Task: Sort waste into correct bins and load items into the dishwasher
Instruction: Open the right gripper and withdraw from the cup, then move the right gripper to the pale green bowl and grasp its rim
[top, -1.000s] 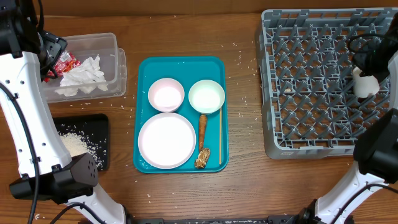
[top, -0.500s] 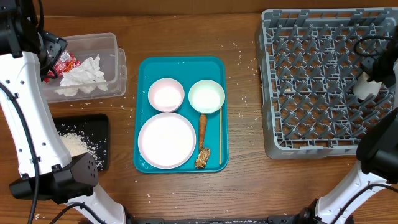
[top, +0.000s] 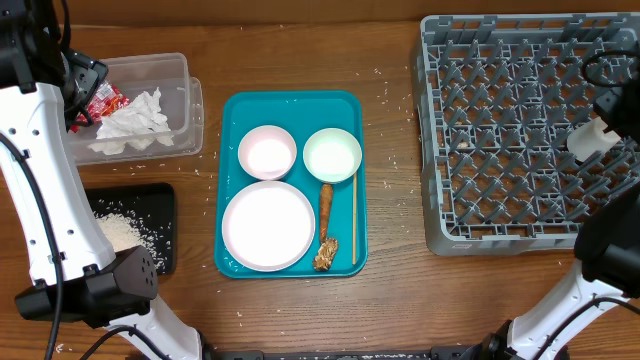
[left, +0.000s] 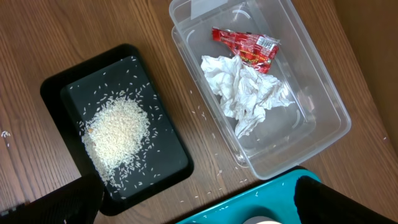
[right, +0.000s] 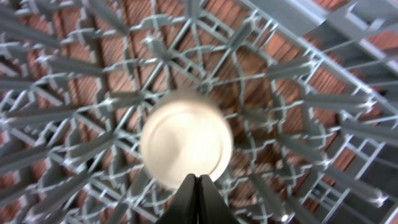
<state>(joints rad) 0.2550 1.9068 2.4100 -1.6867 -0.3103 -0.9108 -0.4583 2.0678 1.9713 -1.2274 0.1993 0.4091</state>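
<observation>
My right gripper (right: 198, 185) is shut and empty, by the small white cup (right: 186, 137) in the grey dish rack (right: 298, 93); overhead, the cup (top: 585, 138) rests at the rack's (top: 500, 130) right side. My left gripper (left: 199, 208) is open and empty, above the clear tub (left: 323, 106) and the black tray (left: 56, 87). The tub holds a crumpled napkin (left: 245, 93) and a red wrapper (left: 245, 45). Rice (left: 115, 130) lies in the black tray. The plate (top: 268, 225), two bowls (top: 267, 152) (top: 332, 154), carrot (top: 326, 205) and brown scrap (top: 325, 255) lie on the teal tray (top: 290, 100).
A thin stick (top: 353, 220) lies along the teal tray's right side. Loose rice grains are scattered on the wooden table around the tray and bins. The rack's upright pegs stand under the cup.
My right arm has shifted slightly right and toward the front over the rack. The left arm and everything on the tray are unchanged.
</observation>
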